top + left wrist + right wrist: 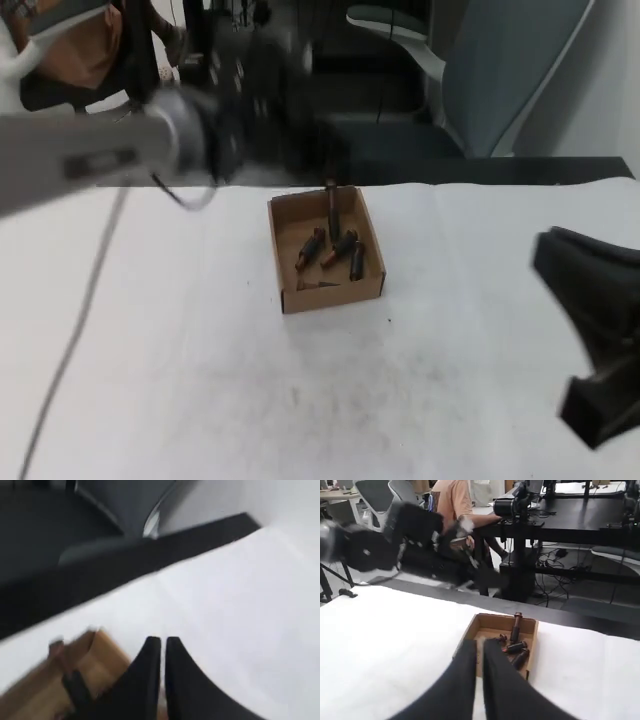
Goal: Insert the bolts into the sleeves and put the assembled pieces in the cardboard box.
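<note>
**A:** How do the fingers stand on each arm?

**B:** The left gripper (163,641) has its two black fingers together, with only a thin line between them and nothing held. The right gripper (479,644) is the same, pressed together and holding nothing. The fingers look smooth and hard, and they taper to narrow tips.

**A:** And where are the task's things?

**B:** The cardboard box (283,215) stands near the middle of the worktop's far edge. The left gripper hangs just beside it, and the right one is well apart, toward the worktop's right edge. Several assembled pieces (345,247) lie inside the box. One more piece (331,205) leans upright against its far wall.

**A:** So how much is left to do?

**B:** Every piece I can see is in the box, so I judge that the task is at its end or very near it.

**A:** What about the materials?

**B:** The box is plain brown cardboard with low walls and an open top. The pieces are short dark metal cylinders, some with a reddish tone. The worktop (200,380) has a white, matte cover with faint marks.
</note>
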